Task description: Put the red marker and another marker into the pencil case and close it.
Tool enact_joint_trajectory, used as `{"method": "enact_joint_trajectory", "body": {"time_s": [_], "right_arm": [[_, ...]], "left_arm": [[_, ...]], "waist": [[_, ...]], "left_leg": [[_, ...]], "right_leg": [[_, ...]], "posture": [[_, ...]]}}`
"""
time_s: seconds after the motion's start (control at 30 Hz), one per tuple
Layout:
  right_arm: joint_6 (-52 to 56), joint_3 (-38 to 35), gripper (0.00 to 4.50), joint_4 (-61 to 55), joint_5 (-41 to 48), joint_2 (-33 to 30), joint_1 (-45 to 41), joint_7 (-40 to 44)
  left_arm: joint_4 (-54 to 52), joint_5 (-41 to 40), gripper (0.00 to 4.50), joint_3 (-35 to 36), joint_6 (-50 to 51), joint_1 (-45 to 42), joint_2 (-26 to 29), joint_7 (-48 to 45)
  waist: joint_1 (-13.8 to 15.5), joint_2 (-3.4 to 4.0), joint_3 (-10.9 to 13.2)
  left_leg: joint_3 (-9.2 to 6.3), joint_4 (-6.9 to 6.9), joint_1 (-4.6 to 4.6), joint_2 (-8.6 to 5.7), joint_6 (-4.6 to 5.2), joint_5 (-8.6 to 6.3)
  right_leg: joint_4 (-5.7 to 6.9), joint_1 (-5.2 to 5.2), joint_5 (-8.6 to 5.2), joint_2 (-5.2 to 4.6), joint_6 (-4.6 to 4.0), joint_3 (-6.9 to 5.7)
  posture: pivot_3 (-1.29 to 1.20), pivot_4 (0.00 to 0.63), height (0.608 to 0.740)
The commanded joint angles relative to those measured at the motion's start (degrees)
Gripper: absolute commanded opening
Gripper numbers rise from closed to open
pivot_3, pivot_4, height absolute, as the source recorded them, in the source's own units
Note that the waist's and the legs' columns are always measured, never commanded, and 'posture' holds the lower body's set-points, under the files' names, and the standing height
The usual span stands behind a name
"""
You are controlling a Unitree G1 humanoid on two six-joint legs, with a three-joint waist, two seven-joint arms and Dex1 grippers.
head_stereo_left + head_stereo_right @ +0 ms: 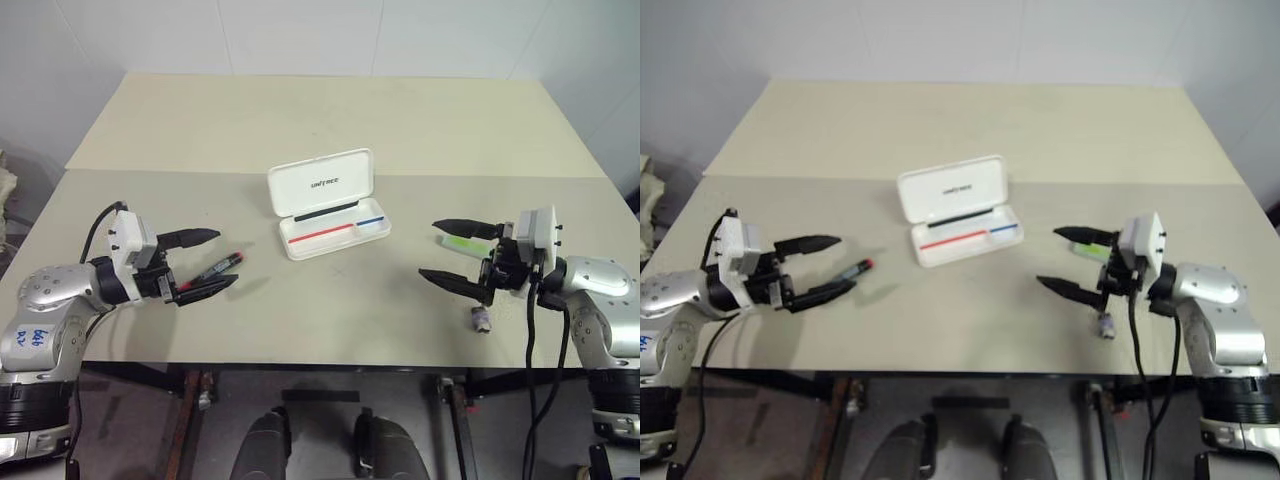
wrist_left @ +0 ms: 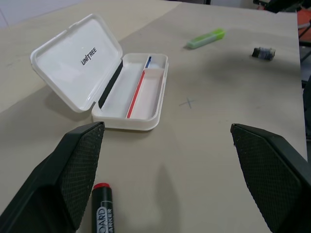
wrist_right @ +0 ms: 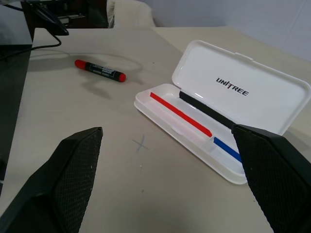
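Both pincers stand released and empty above the table (image 1: 330, 110), fingers spread wide and pointing inward toward each other. The pencil case (image 1: 328, 203) lies open between them, well apart from each, lid tipped back, its tray holding no marker; nothing of the task looks done yet.

The red marker (image 1: 211, 269) lies just below and between the fingers of the left gripper (image 1: 206, 262), red cap pointing away from the case. The green highlighter (image 1: 464, 243) lies flat just under the right gripper (image 1: 462, 252), and a small grey stubby cylinder (image 1: 481, 319) sits near that gripper, on the side toward the robot.

Likely troubles: the round red marker could roll away if one fingertip nudges it before the other closes. The flat highlighter sits low, so the fingers might scrape the tabletop or skid it aside. The light case may slide when a marker is pushed in, and a marker laid askew across the tray rim would stop the lid from shutting. The right gripper could also catch the grey cylinder by mistake.

Hard to make out: the right gripper's upper finger covers part of the highlighter from the head camera. The left wrist view cuts off the red marker's barrel, and the cylinder is too small to identify.
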Motion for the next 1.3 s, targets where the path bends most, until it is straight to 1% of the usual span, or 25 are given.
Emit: {"method": "enact_joint_trajectory", "body": {"time_s": [0.03, 0.17, 0.27, 0.37, 0.47, 0.53, 0.6, 0.7, 0.87, 0.97, 1.17, 1.3], "right_arm": [[-1.2, 0.4, 4.50, 0.5, -0.6, -0.5, -1.5, 1.8], [-1.7, 0.8, 4.50, 1.4, -1.7, 0.0, -2.3, 1.3], [-1.2, 1.6, 4.50, 1.0, -1.9, 0.7, -3.9, 0.9], [-1.3, 2.6, 4.50, 0.6, -2.4, 2.0, -4.9, 0.4], [-1.5, 3.6, 4.50, -0.3, -2.8, 4.0, -5.2, -0.4], [-1.5, 3.9, 4.50, -0.8, -2.9, 5.0, -5.2, -1.1], [-1.5, 4.1, 4.50, -1.7, -3.1, 6.1, -4.8, -1.9], [-1.4, 4.5, 4.50, -3.1, -3.0, 6.9, -4.2, -2.7], [-1.1, 4.0, 4.50, -6.2, -2.5, 7.6, -3.3, -4.1], [-1.1, 3.9, 4.50, -7.2, -2.4, 7.8, -2.6, -4.9], [-1.4, 3.9, 4.50, -9.7, -2.3, 8.8, -0.4, -7.2], [-1.4, 3.8, 4.50, -11.3, -2.4, 9.2, 1.0, -8.4]], "left_arm": [[0.8, 0.6, 4.46, 1.4, -2.6, -1.7, 1.3, -1.0], [0.1, 0.9, 4.46, 0.1, -2.9, -2.1, -0.1, -0.3], [-0.8, 1.1, 4.46, -2.1, -2.3, -3.0, -0.4, -1.3], [0.9, 2.4, 4.46, -4.8, -3.4, -5.5, -1.0, -2.0], [3.8, 6.5, 3.79, -8.7, -4.9, -8.8, -3.7, 0.1], [5.0, 8.8, 3.20, -11.1, -5.7, -9.9, -5.3, 0.8], [6.4, 10.7, 2.49, -13.0, -6.5, -10.8, -7.0, 1.6], [10.2, 15.8, 2.49, -16.8, -7.8, -13.9, -10.0, 5.0], [17.9, 23.4, 2.49, -22.0, -13.3, -18.6, -12.6, 6.7], [21.2, 25.0, 2.49, -22.4, -14.1, -20.8, -14.4, 8.7], [26.5, 26.8, 2.49, -24.3, -15.1, -25.1, -18.9, 8.9], [28.4, 27.3, 2.49, -25.0, -15.0, -26.1, -20.1, 8.1]], "waist": [[0.0, 0.00, 0.0], [0.0, 0.00, 0.0], [-0.1, 0.00, 0.0], [0.1, 0.00, 0.0], [0.5, 0.00, 0.0], [0.8, 0.00, 0.0], [0.9, 0.00, 0.0], [1.0, -0.05, 0.0], [1.1, -0.07, 0.0], [1.1, -0.08, 0.0], [1.2, -0.09, 0.0], [1.0, -0.10, 0.0]], "left_leg": [[0.03, 0.05, 0.00, 0.01, -0.03, -0.02], [0.17, 0.28, 0.00, 0.04, 0.06, -0.22], [0.27, 0.38, 0.00, 0.05, 0.19, -0.31], [0.29, 0.48, 0.00, 0.07, 0.32, -0.39], [0.29, 0.57, 0.01, 0.08, 0.32, -0.40], [0.34, 0.59, 0.04, 0.08, 0.32, -0.40], [0.47, 0.61, 0.03, 0.08, 0.30, -0.39], [0.65, 0.64, 0.02, 0.08, 0.24, -0.36], [0.69, 0.83, 0.01, 0.08, 0.41, -0.46], [0.72, 0.89, 0.01, 0.09, 0.46, -0.49], [0.76, 0.97, -0.02, 0.09, 0.45, -0.50], [0.83, 1.24, -0.07, 0.09, 0.46, -0.57]], "right_leg": [[0.01, 0.00, 0.00, 0.01, 0.01, 0.03], [0.07, 0.00, 0.00, 0.05, 0.06, 0.20], [0.12, -0.03, 0.02, 0.05, 0.11, 0.33], [0.21, -0.05, 0.02, 0.07, 0.12, 0.37], [0.32, -0.06, 0.02, 0.10, 0.11, 0.42], [0.37, -0.08, 0.03, 0.11, 0.11, 0.51], [0.44, -0.17, 0.03, 0.11, 0.12, 0.65], [0.54, -0.28, 0.03, 0.12, 0.14, 0.79], [0.64, -0.31, 0.06, 0.12, 0.18, 0.89], [0.67, -0.31, 0.07, 0.11, 0.20, 0.93], [0.72, -0.33, 0.07, 0.12, 0.20, 0.96], [0.75, -0.32, 0.10, 0.11, 0.26, 1.05]], "posture": [[0.00, 0.150, 0.740], [0.00, 0.150, 0.740], [0.00, 0.150, 0.740], [0.00, 0.150, 0.740], [0.00, 0.150, 0.740], [0.00, 0.150, 0.740], [0.00, 0.150, 0.740], [0.00, 0.150, 0.740], [0.00, 0.150, 0.740], [0.00, 0.150, 0.740], [0.00, 0.150, 0.740], [0.00, 0.150, 0.740]]}}
